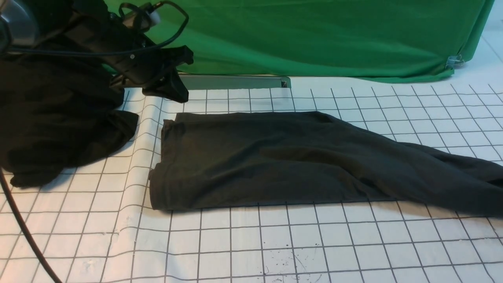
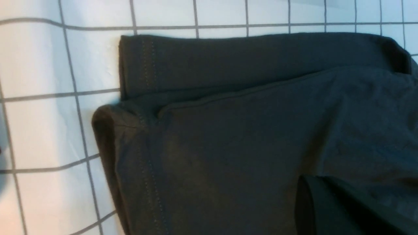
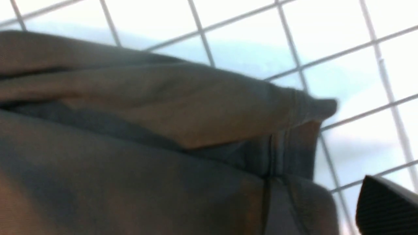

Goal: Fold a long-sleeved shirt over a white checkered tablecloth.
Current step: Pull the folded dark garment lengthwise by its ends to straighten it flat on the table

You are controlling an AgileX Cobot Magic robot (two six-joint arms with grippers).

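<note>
Crossing mid-frame: shirt
Left claw: hovering upper left, shut, empty
Right claw: outside the front view; can't tell opening or grip

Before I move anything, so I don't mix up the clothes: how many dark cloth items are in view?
2: the shirt, spread across the middle and right of the checkered cloth, and a black heap at the left. More may hide within the heap.
</note>
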